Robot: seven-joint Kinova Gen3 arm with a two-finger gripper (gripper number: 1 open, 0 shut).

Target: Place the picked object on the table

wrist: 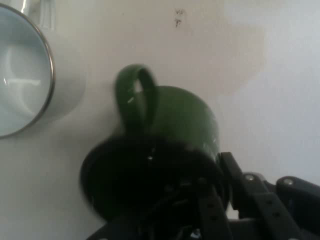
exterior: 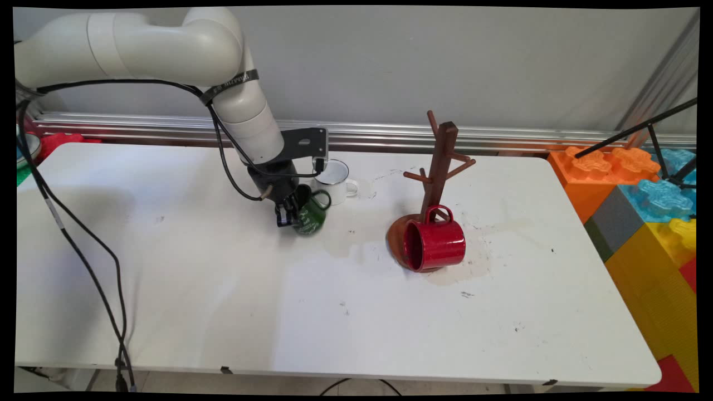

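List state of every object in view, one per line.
gripper: shut on the green mug's rim
green mug: tilted, held by the rim
white mug: upright on the table, empty
red mug: hanging by its handle from a low peg of the mug tree
mug tree: upright, pegs bare except the low one holding the red mug

**No Wording Legible Anywhere**

White lettering along the narrow black strap (exterior: 231,83) round the white arm link, well above the gripper (exterior: 285,218): too small to spell out. Pale print on the side of the dark green glossy mug (exterior: 312,218), clamped at its rim between the fingers: faint marks only, not readable. Small dark specks (wrist: 177,17) on the white table (wrist: 280,75), well beyond the fingers in the hand view: possibly characters, undecipherable. No brand, number or sign readable elsewhere.
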